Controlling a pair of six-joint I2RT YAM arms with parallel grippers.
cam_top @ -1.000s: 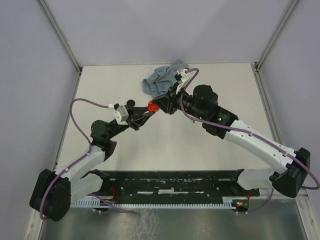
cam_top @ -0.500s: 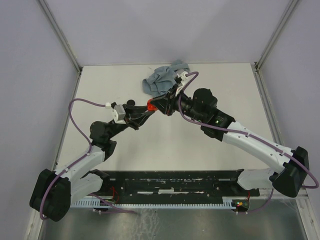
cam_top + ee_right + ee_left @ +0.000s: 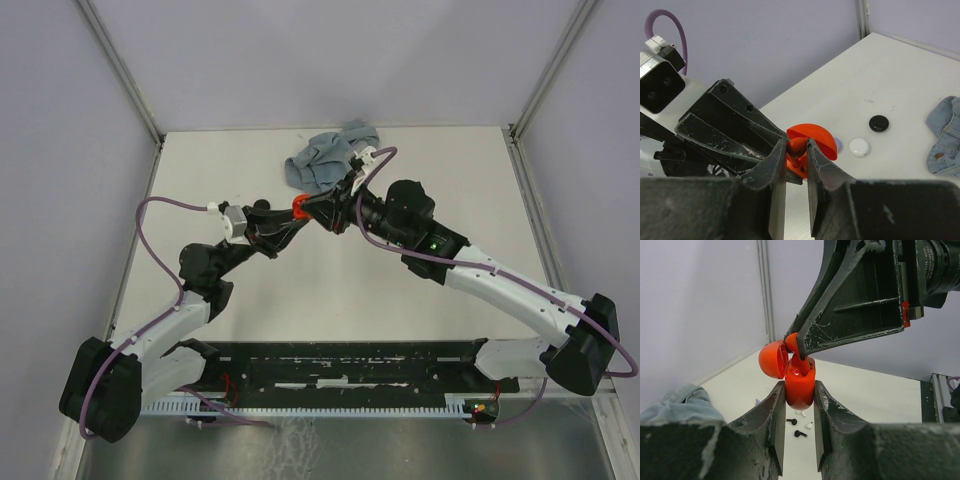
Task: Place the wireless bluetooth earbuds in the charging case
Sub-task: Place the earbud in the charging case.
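Clamping the red charging case [image 3: 800,390] by its two sides, the left pincer [image 3: 799,395] held it upright above the table [image 3: 865,390], with the domed lid [image 3: 772,359] swung open to one side. The right pincer [image 3: 796,147], closed narrow on a red earbud [image 3: 803,362], met the case from above, the tip of the earbud's stem at its open mouth. Below the case, two small black earbuds [image 3: 791,421] and a white earbud [image 3: 809,426] lay loose on the table. Farther off, a black disc [image 3: 878,122] and a white disc [image 3: 859,147] sat side by side, and a crumpled denim cloth [image 3: 325,160] lay near the table's far edge.
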